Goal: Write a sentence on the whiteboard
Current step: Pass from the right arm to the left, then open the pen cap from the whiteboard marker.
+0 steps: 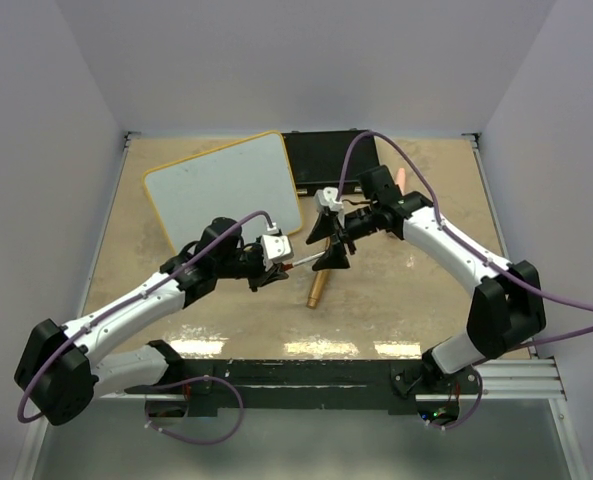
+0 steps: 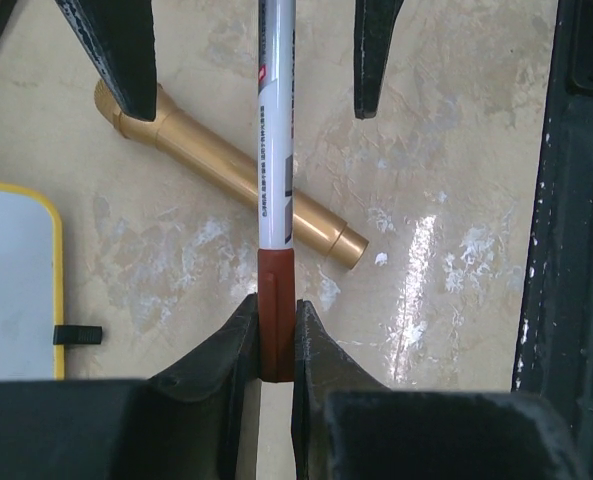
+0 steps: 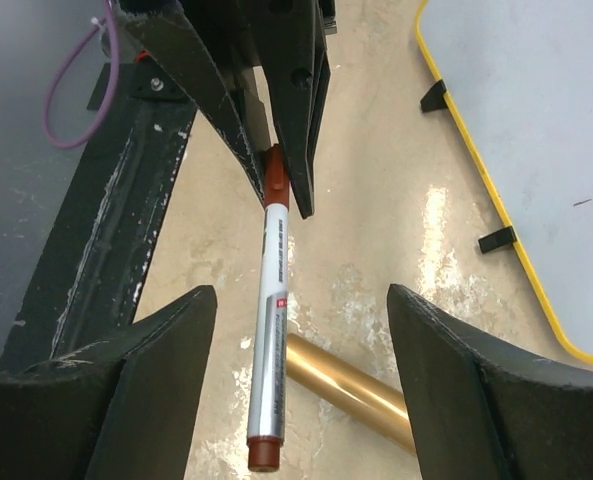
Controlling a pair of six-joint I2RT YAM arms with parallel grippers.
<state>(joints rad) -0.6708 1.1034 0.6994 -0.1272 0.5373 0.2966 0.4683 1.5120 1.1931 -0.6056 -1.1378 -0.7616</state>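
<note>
1. Whiteboard [image 1: 223,190] sits far left on the table [image 1: 406,300], lying flat and turned at an angle, its yellow frame partly in view. From my top camera the face reads as plain pale grey. The right wrist camera picks up one tiny dark mark on it, too small for me to read.
2. The left gripper [image 2: 276,320] is just near of the board's right corner. I see its jaws closed tight on the red end of a marker [image 2: 274,150], with no gap either side.
3. The marker's white barrel runs from that grip toward the right arm, held off the table.
4. A gold tube [image 2: 201,150] lies on the table below the marker, crossing under it at an angle, and I see no gripper touching it.
5. The right gripper [image 3: 301,295] faces the left one. Its jaws are spread wide, one finger on each side of the barrel, both clear of it and holding nothing.
6. A black case [image 1: 331,158] lies at the far edge, just right of the board.
</note>
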